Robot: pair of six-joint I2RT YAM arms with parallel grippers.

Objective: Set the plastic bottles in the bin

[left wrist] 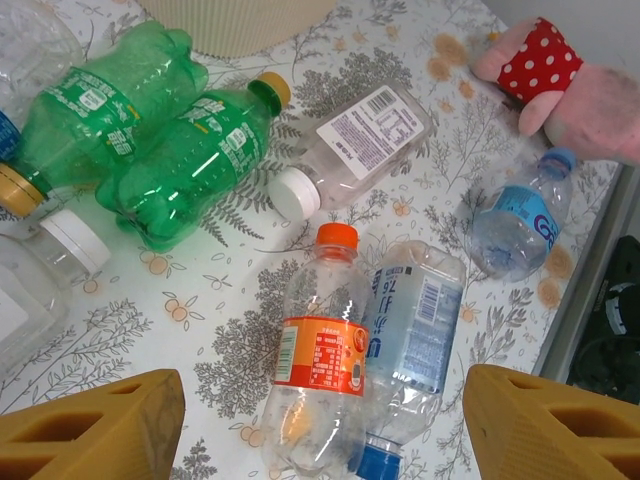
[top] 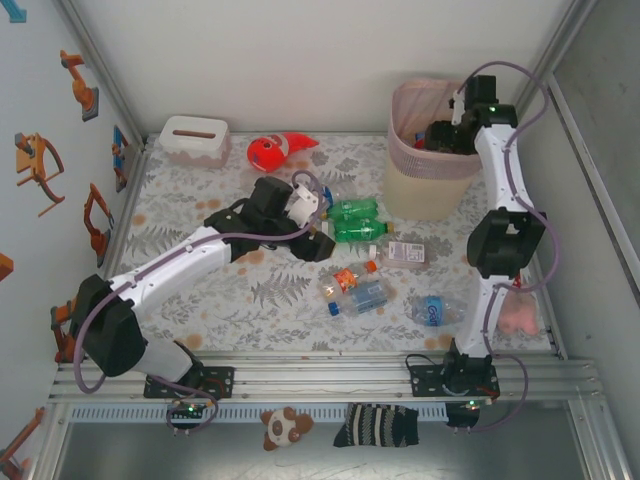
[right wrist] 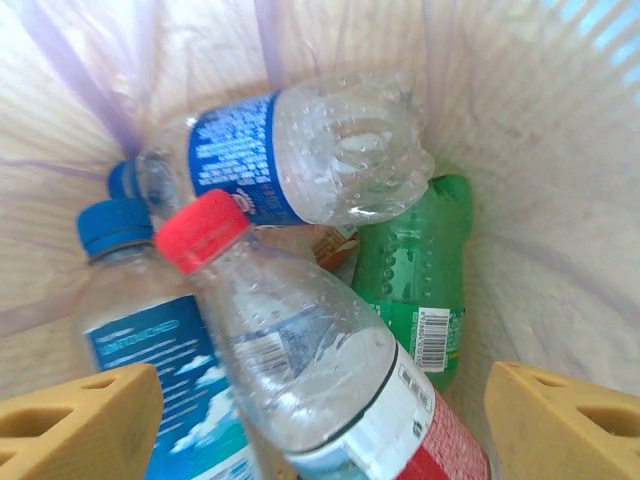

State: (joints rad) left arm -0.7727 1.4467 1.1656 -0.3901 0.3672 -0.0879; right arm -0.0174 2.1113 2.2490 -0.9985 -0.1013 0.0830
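Yellow ribbed pads [right wrist: 80, 425] of our right gripper [right wrist: 320, 420] stand spread wide, down in the pink-lined beige bin [top: 430, 195]; red-capped bottle [right wrist: 300, 340] between them looks loose, though we can't be sure. Left arm reaches out well above the table, left gripper [left wrist: 320, 425] released, hovering over crinkled clear orange-capped bottle [left wrist: 320, 350] on table [left wrist: 200, 290]

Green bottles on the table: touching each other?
Touching. Left wrist view: upper green bottle lies flank against lower green bottle, no gap between.
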